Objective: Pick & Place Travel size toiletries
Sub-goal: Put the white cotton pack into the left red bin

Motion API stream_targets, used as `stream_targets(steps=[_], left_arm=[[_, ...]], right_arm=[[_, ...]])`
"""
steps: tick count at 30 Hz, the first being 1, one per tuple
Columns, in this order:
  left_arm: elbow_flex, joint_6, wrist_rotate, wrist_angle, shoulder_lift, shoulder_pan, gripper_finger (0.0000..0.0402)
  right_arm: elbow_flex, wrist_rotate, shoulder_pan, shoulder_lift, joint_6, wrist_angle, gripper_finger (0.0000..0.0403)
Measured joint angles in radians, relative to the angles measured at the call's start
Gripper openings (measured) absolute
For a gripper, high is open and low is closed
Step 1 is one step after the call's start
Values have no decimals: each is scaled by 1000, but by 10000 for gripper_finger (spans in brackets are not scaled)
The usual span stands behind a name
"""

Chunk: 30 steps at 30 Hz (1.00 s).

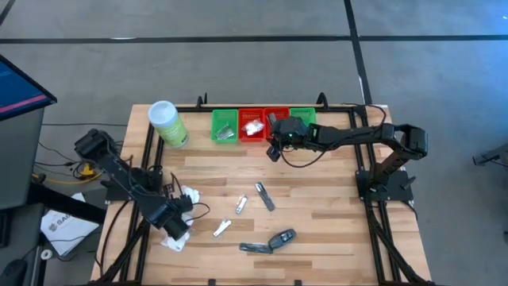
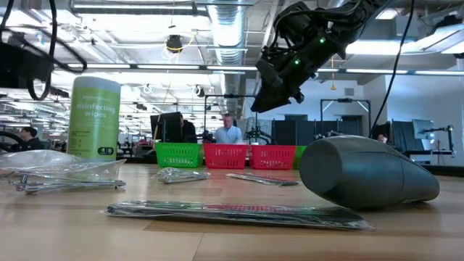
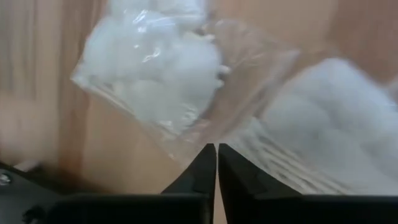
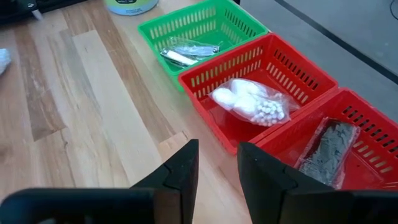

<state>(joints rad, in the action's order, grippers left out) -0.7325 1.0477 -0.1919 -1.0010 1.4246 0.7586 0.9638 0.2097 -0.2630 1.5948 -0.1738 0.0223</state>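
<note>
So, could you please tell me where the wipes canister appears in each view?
High view: wipes canister, back left, beside green basket.
Low view: far left.
Right wrist view: only its base, past the green basket.
Left wrist view: not in it.
Shared landmark: green basket.

White packet [image 3: 155,62] blurred and cut off at the frame edge, second white mass [image 3: 336,124] blurred beyond identifying

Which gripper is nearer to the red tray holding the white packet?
The right. The right gripper hovers just in front of that red tray; the left gripper is far off, at a white packet near the table's front-left.
</note>
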Motion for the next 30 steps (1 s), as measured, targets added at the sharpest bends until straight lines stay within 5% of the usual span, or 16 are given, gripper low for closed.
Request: stream_targets(steps=[14, 30], left_arm=[[18, -46, 43, 21, -84, 0, 102], [108, -46, 42, 37, -83, 1, 104]], right_arm=[[0, 0, 1, 0, 0, 0, 102], [0, 0, 1, 0, 0, 0, 102]])
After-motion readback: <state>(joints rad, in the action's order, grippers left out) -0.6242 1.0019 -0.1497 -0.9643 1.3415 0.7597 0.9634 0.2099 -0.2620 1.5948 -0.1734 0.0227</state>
